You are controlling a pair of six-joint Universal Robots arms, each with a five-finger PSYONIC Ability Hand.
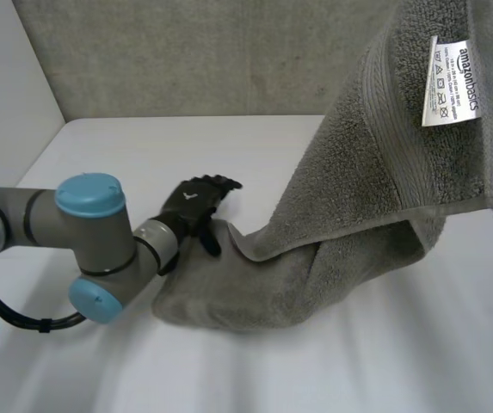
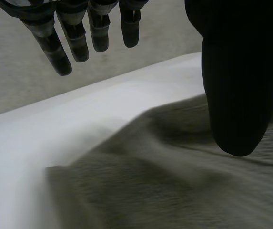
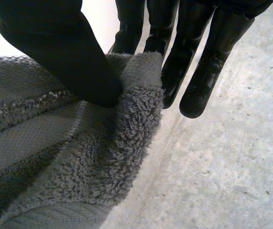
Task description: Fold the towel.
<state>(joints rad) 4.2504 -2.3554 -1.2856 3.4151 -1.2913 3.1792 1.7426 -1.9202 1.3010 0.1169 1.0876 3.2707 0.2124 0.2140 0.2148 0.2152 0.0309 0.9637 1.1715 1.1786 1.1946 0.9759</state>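
Left hand: open wide, with fingers straight and apart from the thumb; it holds nothing.
Left hand, place: at the low end of the towel, over its edge, at the tip of the left arm.
Left hand, contact: the thumb hangs just over the towel. The fingers reach past the towel's edge, above bare table. Whether the thumb touches the pile cannot be told.
Right hand: pinching the towel, with the thumb pressed on one face and straight fingers behind the other.
Right hand, place: on a thick hemmed edge of the towel, at or near a corner; which corner cannot be told.
Towel, place: the low end lies bunched on the table, beside the left hand. The rest rises steeply from there, clear of the table.
Towel, form: grey terry with a flat woven band. The raised part hangs in a loose fold, with one frayed corner pointing sideways.
Label: white, sewn on the raised part of the towel. It reads "amazonbasics"; the care symbols are too small to read.
Cut off: the raised end of the towel runs out past the edge of the head view.
Hard to make out: the towel under the left thumb is blurred, and its folds there are unclear.
Behind the towel: a grey mottled wall.
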